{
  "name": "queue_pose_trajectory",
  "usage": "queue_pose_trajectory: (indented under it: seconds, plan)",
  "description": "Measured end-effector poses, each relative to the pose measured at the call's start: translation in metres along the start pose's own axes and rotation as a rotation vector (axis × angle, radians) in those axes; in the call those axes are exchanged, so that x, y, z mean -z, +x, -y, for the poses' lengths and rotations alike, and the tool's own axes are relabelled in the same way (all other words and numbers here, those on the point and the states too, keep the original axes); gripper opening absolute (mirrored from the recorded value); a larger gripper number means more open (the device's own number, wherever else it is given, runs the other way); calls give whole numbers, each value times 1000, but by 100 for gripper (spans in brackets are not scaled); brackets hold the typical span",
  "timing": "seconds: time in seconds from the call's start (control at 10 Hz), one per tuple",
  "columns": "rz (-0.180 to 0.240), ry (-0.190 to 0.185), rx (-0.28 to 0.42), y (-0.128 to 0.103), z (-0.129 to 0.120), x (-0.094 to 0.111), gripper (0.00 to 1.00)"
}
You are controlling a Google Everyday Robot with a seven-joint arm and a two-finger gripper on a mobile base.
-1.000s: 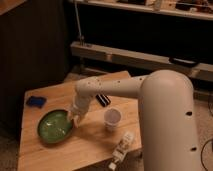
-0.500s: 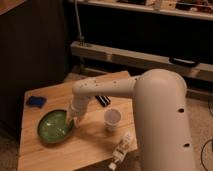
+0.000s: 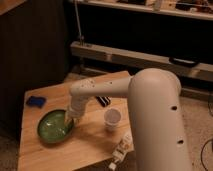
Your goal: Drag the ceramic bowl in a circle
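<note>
Gripper (image 3: 70, 118) at ceramic bowl (image 3: 53, 127) rim, seemingly touching; white cup (image 3: 112, 118) nearby.

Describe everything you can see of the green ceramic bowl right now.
The ceramic bowl is wide, shallow and round, glossy green inside with a darker rim. It sits upright on the wooden table, toward the left of the picture, and looks empty. The gripper comes down at its right rim and seems to touch it there. The white cup stands apart from it, further right.
</note>
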Motion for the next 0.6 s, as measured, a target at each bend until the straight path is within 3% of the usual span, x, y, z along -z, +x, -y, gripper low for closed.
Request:
queue_pose_trajectory:
  seconds: [0.6]
  plan:
    - [-15, 3, -4, 0, 0, -7, 48]
